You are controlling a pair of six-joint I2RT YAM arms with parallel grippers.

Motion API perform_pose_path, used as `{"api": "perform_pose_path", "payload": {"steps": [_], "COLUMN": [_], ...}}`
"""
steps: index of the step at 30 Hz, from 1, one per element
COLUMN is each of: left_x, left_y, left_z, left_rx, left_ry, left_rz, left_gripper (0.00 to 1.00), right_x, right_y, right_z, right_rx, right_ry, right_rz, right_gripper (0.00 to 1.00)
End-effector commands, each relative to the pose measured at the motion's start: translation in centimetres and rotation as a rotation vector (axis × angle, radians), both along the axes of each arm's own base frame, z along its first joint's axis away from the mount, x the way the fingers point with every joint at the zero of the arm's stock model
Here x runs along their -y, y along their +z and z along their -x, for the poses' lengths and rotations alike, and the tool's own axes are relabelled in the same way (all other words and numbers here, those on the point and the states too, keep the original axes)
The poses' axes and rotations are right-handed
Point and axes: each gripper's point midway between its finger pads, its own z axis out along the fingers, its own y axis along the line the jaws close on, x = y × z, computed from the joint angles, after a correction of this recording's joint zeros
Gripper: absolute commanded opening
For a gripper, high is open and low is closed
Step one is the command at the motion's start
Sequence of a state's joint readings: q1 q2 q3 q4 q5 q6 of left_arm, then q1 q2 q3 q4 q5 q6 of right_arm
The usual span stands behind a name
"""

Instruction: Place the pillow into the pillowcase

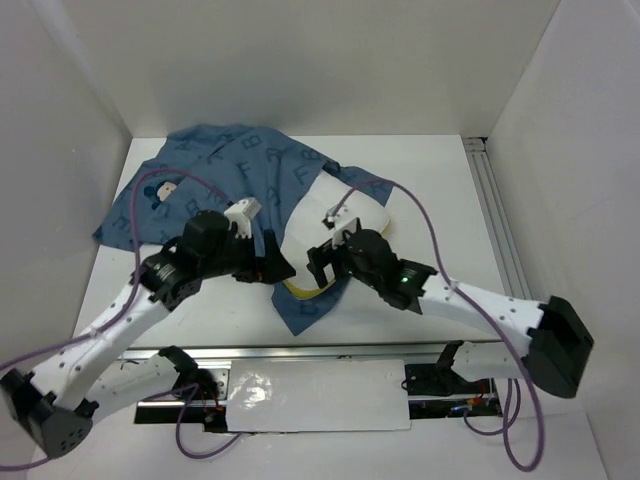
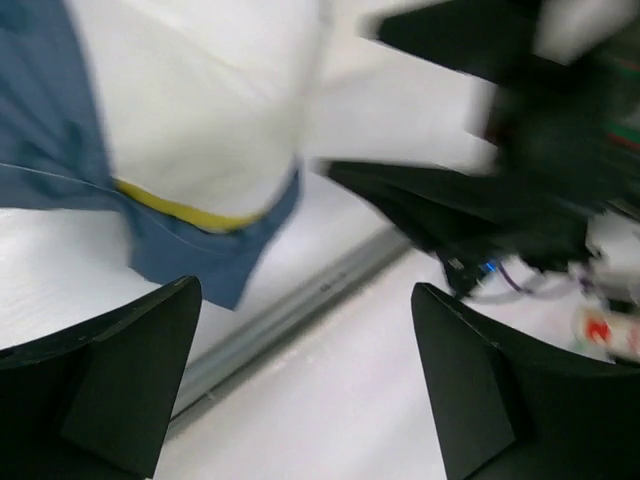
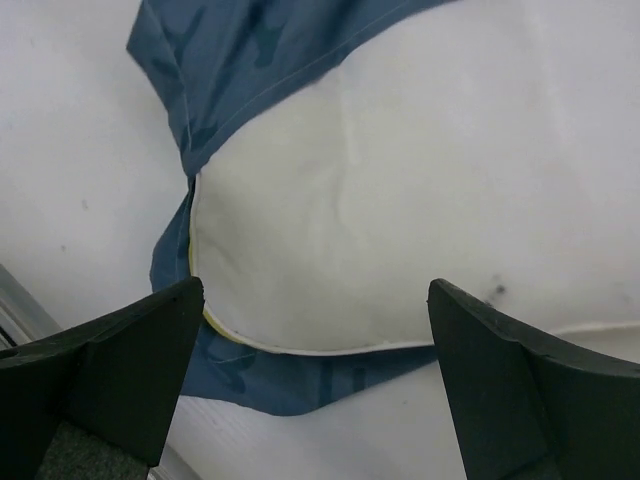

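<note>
DONE: soft cream-white rectangular pillow partly inside blue printed fabric pillowcase | LEFT: near end uncovered | both jaws spread, empty

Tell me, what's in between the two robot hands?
A corner of the pillow, poking out of the blue pillowcase, lies between the left gripper and the right gripper. The top view shows it.

Matt cloth pillowcase, smooth pillow
</note>
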State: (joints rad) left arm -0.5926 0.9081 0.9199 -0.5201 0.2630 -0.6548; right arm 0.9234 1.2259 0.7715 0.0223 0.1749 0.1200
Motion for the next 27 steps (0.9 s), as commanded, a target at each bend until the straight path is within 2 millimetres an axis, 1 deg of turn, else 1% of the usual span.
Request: {"api": "perform_pose_path", "payload": {"steps": [1, 2, 3, 4, 5, 6, 7, 8, 9, 10, 11, 12, 13, 14, 15, 16, 17, 18, 19, 20, 21, 22, 23, 24, 25, 26, 27], "left_x": [-0.8, -0.9, -0.5, 0.6, 1.1, 1.7, 2.0, 3.1, 2.9, 3.9, 4.6, 4.1, 4.6, 4.8, 4.9, 5.1, 5.4, 5.5, 5.7, 5.7, 5.9, 4.8, 5.0, 4.2, 3.4, 3.5, 3.0], "left_y": [-0.7, -0.7, 1.1, -0.9, -1.1, 1.1, 0.9, -2.3, -2.6, -0.8, -1.3, -4.9, -3.1, -3.6, -4.6, -5.2, -5.3, -5.5, -5.6, -5.8, -5.7, -5.3, -5.0, -5.3, -5.0, -5.5, -5.2], "left_z": [-5.7, -7.4, -9.2, -10.9, -12.4, -14.4, -15.9, -17.7, -19.3, -21.4, -22.7, -24.9, -26.9, -28.3, -30.6, -31.6, -32.7, -33.6, -34.4, -35.2, -36.4, -37.2, -37.4, -38.1, -38.9, -38.9, -39.4], "left_rx": [0.026, 0.053, 0.109, 0.082, 0.096, 0.147, 0.151, 0.12, 0.158, 0.212, 0.226, 0.191, 0.23, 0.238, 0.265, 0.279, 0.308, 0.33, 0.355, 0.383, 0.429, 0.445, 0.459, 0.448, 0.452, 0.45, 0.456], "left_ry": [0.194, 0.251, 0.26, 0.246, 0.247, 0.265, 0.272, 0.255, 0.276, 0.279, 0.266, 0.263, 0.281, 0.273, 0.269, 0.265, 0.273, 0.283, 0.285, 0.301, 0.351, 0.415, 0.426, 0.454, 0.49, 0.499, 0.51], "left_rz": [-0.152, -0.196, -0.214, -0.289, -0.328, -0.359, -0.408, -0.508, -0.593, -0.595, -0.626, -0.72, -0.708, -0.726, -0.772, -0.799, -0.813, -0.831, -0.847, -0.854, -0.842, -0.861, -0.846, -0.834, -0.813, -0.802, -0.784], "left_gripper": [0.99, 0.99, 0.99, 0.99, 0.99, 0.99, 0.99, 0.99, 0.99, 0.99, 0.99, 0.99, 0.99, 0.99, 0.99, 0.99, 0.99, 0.99, 0.99, 0.99, 0.99, 0.99, 0.99, 0.99, 0.99, 0.99, 0.99], "right_x": [3.8, 4.5, 5.6, 7.1, 8.0, 8.2, 9.9, 10.6, 11.3, 12.4, 12.8, 13.2, 12.3, 13.1, 12.7, 12.7, 12.8, 12.4, 12.1, 11.7, 11.9, 11.5, 11.3, 11.2, 11.3, 11.1, 11.1], "right_y": [1.6, 1.9, 2.2, 3.0, 3.6, 2.9, 3.7, 3.7, 3.9, 4.4, 4.4, 5.1, 4.8, 5.7, 4.5, 4.3, 4.9, 4.5, 3.3, 3.2, 3.4, 2.3, 2.2, 2.4, 1.9, 0.9, 0.9], "right_z": [-0.4, -0.6, -1.2, -2.6, -3.5, -4.3, -6.2, -7.2, -8.4, -10.5, -11.4, -12.4, -13.2, -14.4, -15.0, -15.5, -16.3, -16.6, -16.9, -17.2, -17.7, -17.7, -17.8, -18.2, -18.3, -18.5, -18.8], "right_rx": [-0.015, -0.019, -0.014, -0.004, 0.001, -0.024, -0.018, -0.023, -0.016, -0.009, -0.004, 0.008, -0.004, 0.014, -0.017, -0.02, -0.003, -0.008, -0.026, -0.02, -0.004, -0.022, -0.017, -0.005, -0.015, -0.026, -0.025], "right_ry": [-0.135, -0.157, -0.211, -0.269, -0.304, -0.303, -0.347, -0.358, -0.375, -0.379, -0.364, -0.357, -0.282, -0.274, -0.229, -0.213, -0.197, -0.174, -0.131, -0.105, -0.099, -0.065, -0.048, -0.043, -0.039, -0.017, -0.013], "right_rz": [-0.043, -0.056, -0.059, -0.07, -0.075, -0.054, -0.055, -0.048, -0.052, -0.086, -0.104, -0.132, -0.159, -0.172, -0.161, -0.154, -0.151, -0.144, -0.127, -0.124, -0.125, -0.117, -0.109, -0.102, -0.089, -0.066, -0.058], "right_gripper": [1.0, 1.0, 1.0, 1.0, 1.0, 1.0, 1.0, 1.0, 1.0, 1.0, 1.0, 1.0, 1.0, 1.0, 1.0, 1.0, 1.0, 1.0, 1.0, 1.0, 1.0, 0.99, 0.99, 0.99, 0.99, 0.99, 0.99]}}
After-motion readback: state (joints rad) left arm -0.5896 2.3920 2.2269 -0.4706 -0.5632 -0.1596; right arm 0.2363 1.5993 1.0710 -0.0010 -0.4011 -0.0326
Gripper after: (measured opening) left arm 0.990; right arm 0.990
